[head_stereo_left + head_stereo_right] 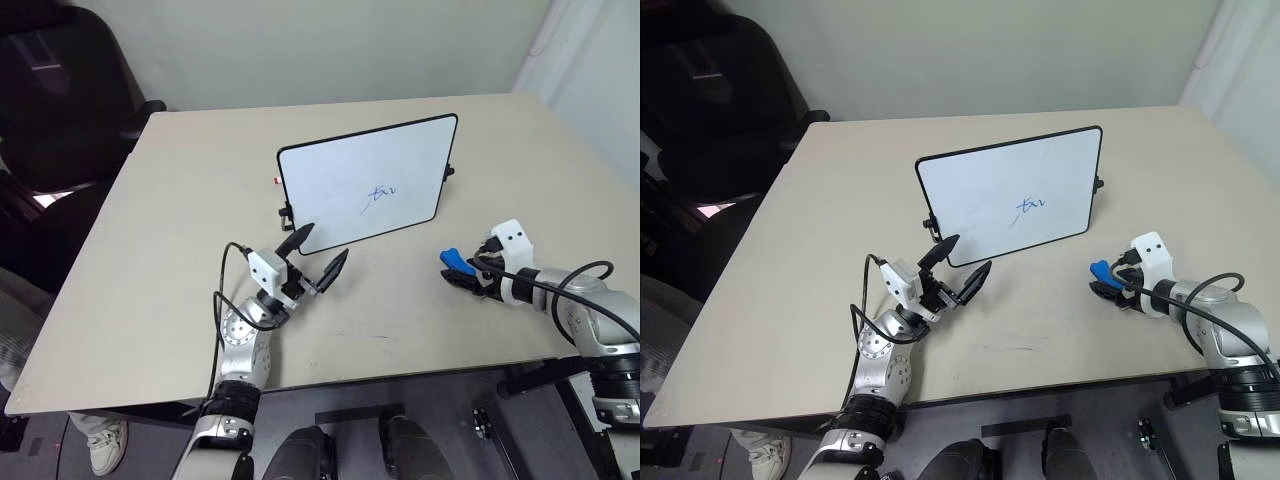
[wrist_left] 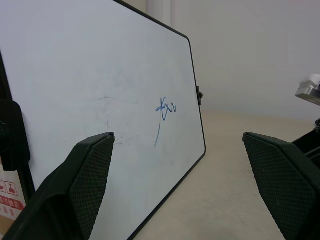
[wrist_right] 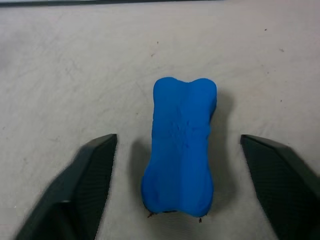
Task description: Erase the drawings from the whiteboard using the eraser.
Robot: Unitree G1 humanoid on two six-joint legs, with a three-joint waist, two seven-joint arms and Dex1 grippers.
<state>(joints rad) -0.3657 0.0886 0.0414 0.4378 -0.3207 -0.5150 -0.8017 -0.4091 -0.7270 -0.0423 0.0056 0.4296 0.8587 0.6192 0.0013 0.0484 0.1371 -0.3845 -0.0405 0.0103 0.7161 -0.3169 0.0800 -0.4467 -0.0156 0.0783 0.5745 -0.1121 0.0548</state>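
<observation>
eraser (image 3: 181, 147) between open right gripper (image 3: 177, 185) fingers

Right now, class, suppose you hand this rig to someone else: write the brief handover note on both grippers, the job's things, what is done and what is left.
Left gripper: open, empty, raised in front of the whiteboard's lower left corner.
Right gripper: open, fingers on either side of the eraser, not yet closed on it.
Eraser: blue, lying flat on the table, to the right of the board.
Whiteboard: standing upright mid-table, facing the robot.
Drawings: small blue scribble right of the board's centre, untouched.
Done: right gripper lined up on the eraser.
Left: grip the eraser, lift it, wipe off the scribble.
</observation>
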